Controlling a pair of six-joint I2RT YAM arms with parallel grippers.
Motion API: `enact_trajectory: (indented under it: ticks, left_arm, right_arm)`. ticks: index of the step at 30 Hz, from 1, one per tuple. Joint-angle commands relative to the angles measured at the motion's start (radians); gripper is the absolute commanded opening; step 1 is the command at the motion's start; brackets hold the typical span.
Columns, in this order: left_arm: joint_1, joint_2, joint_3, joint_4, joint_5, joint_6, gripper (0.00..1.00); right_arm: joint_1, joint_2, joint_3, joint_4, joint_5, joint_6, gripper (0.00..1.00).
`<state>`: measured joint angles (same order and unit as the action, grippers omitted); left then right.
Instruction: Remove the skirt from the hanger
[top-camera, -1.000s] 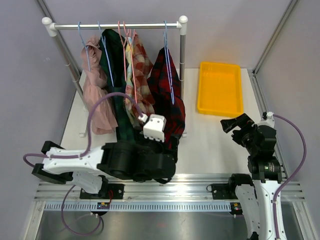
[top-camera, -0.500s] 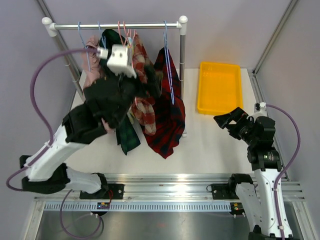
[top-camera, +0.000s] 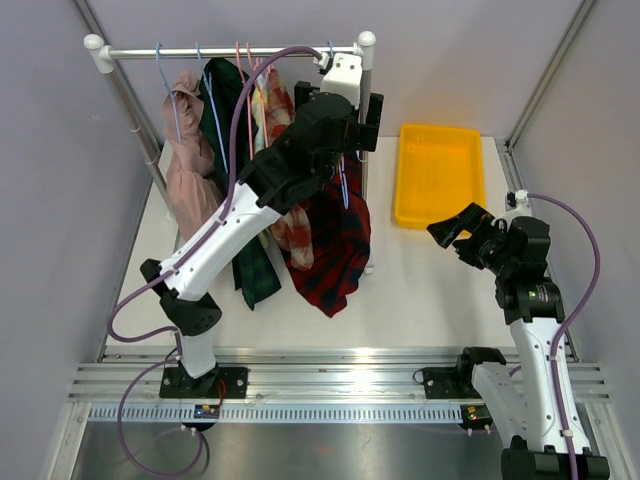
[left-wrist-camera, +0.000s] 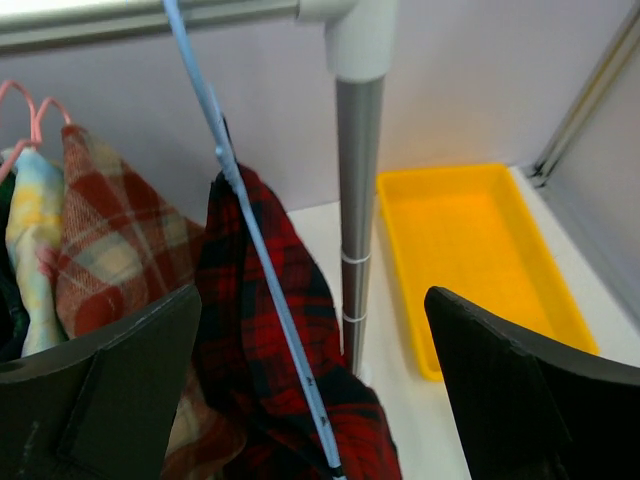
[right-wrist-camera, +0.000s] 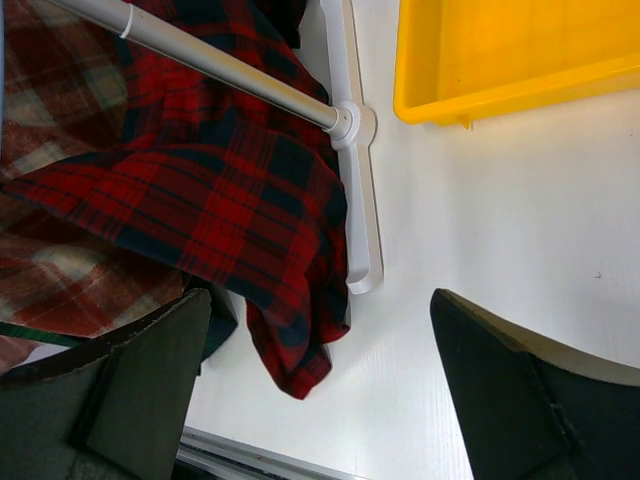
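Left arm has swung up from low over the near desk (top-camera: 420, 290) and now reaches across to the right end of the rail (top-camera: 240, 50). The right arm has barely shifted and sits near the yellow tray (top-camera: 440, 180).

I read this as the approach step: nothing has been gripped yet. The left tool (left-wrist-camera: 312, 300) has its jaws spread wide and empty, looking straight at the blue hanger (left-wrist-camera: 255, 240) and the garment on it. The right tool (top-camera: 455, 226) is also wide open and holds nothing, pointed toward the foot of the rack.

The skirt (top-camera: 335, 230), as I take it, is the red-and-black plaid piece at the right end of the rail, just beside the grey upright post (left-wrist-camera: 358, 200). It hangs in loose folds from the blue hanger. Its hem falls low and spreads onto the desk by the rack's foot. To its left are a paler red check garment, a dark green one and a pink one, packed close.

Next, I would bring the left tool in just under the rail at the height of the hanger's top and close on the blue hanger. The post is very near, so I'd keep the jaw on that side from touching it. The right tool could then pinch the lower cloth to draw it off.
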<state>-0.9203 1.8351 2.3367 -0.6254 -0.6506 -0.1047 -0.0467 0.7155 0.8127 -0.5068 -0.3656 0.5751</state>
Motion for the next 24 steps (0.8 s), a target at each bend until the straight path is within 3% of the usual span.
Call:
enact_trajectory:
  ticks: [1,8,14,18,20,21,24]
  left_arm:
    - [0.026,-0.045,-0.057,0.062,0.034,-0.027,0.98]
    - [0.07,0.01,-0.092,0.029,0.075,-0.116,0.9]
    - [0.121,0.004,-0.154,0.064,0.183,-0.184,0.66]
    - [0.133,0.018,-0.16,0.064,0.206,-0.193,0.63]
    - [0.136,0.024,-0.16,0.064,0.224,-0.191,0.5]
    - [0.138,0.026,-0.157,0.064,0.229,-0.191,0.36]
    - [0.138,0.024,-0.137,0.053,0.238,-0.185,0.14]
  right_arm:
    - [0.001,-0.024,0.048,-0.021,0.017,-0.049,0.99]
    - [0.002,-0.018,0.036,-0.007,0.002,-0.035,0.99]
    - [0.001,-0.016,0.028,-0.007,0.013,-0.037,1.0]
    - [0.001,-0.019,0.028,-0.012,0.014,-0.037,0.99]
    - [0.002,-0.022,0.028,-0.013,0.017,-0.037,1.0]
    - [0.001,-0.022,0.028,-0.012,0.019,-0.035,1.0]
    - [0.001,-0.024,0.026,-0.015,0.02,-0.035,1.0]
